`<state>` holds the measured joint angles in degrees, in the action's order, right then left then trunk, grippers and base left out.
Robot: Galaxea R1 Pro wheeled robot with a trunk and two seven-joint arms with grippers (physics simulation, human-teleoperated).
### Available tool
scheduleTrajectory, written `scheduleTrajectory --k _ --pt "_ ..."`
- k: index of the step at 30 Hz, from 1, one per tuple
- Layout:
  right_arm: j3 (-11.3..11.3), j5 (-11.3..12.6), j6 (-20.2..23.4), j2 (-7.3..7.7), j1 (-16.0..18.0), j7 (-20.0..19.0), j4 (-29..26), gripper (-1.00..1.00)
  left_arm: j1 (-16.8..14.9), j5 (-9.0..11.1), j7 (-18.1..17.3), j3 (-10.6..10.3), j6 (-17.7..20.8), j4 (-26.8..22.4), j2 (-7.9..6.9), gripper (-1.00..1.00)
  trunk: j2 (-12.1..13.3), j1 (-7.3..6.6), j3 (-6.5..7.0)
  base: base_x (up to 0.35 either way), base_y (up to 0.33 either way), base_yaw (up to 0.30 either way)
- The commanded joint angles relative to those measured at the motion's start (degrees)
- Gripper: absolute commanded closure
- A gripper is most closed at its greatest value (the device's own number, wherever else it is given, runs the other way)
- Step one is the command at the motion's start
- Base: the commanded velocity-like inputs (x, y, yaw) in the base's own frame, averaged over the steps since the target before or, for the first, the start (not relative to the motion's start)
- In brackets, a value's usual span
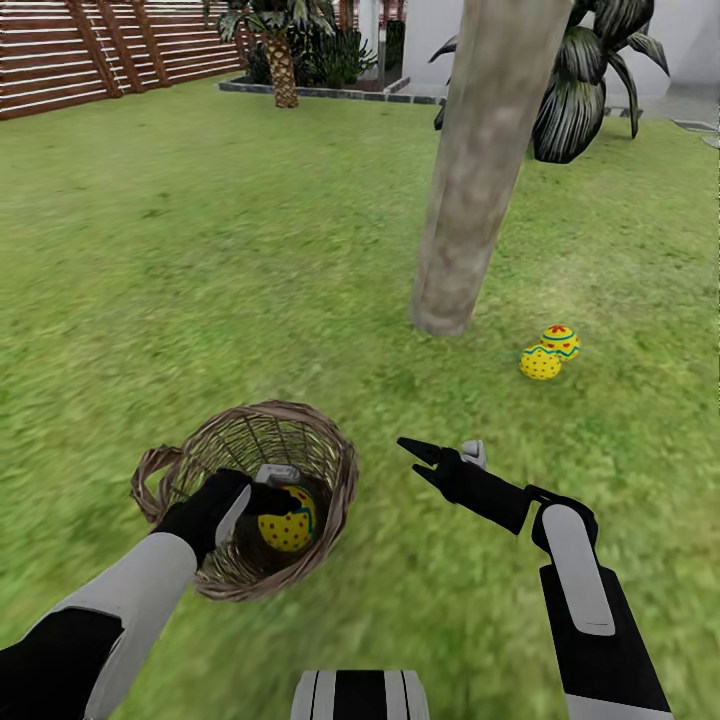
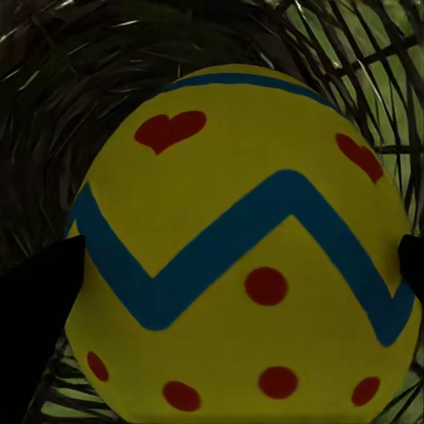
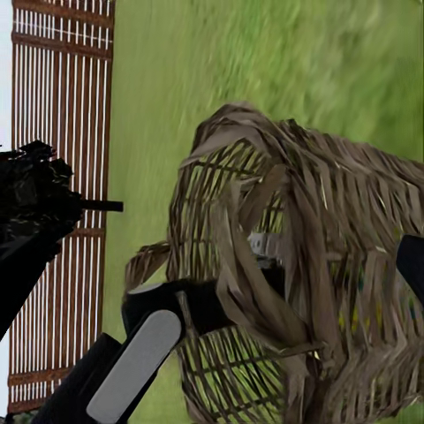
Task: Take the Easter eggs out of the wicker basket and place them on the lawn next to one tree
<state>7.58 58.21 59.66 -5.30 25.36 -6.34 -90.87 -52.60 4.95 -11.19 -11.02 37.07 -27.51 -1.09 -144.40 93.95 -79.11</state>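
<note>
The wicker basket (image 1: 335,455) sits tilted on the lawn (image 1: 200,250) at the near left. My left gripper (image 1: 272,492) reaches into it and is shut on a yellow Easter egg (image 1: 288,520) with a blue zigzag. In the left wrist view this egg (image 2: 238,256) sits between the two dark fingertips (image 2: 35,327). Two more eggs (image 1: 540,362) (image 1: 561,341) lie on the grass just right of the tree (image 1: 470,170) trunk's base. My right gripper (image 1: 445,455) hovers open over the grass to the right of the basket. The right wrist view looks at the basket (image 3: 300,291) and the left arm (image 3: 146,353).
A brown slat fence (image 1: 90,50) runs along the far left. A palm (image 1: 278,60) and a dark broad-leaved plant (image 1: 580,90) stand at the back near a white house. Open grass lies between the basket and the tree.
</note>
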Motion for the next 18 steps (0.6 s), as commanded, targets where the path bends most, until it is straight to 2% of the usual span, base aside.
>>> scheduleTrajectory --k 1,18 --pt "0.2 -0.6 0.3 -0.07 0.0 -0.6 0.0 -1.00 0.0 0.5 0.2 -0.4 0.3 0.0 -0.16 1.00 0.0 -0.03 0.19 -0.112 0.000 0.000" --pt "0.5 -0.6 0.3 -0.07 0.0 -0.6 0.0 -1.00 -0.1 0.5 0.6 -0.4 0.2 0.0 -0.23 1.00 0.2 -0.47 3.95 -0.086 0.000 0.000"
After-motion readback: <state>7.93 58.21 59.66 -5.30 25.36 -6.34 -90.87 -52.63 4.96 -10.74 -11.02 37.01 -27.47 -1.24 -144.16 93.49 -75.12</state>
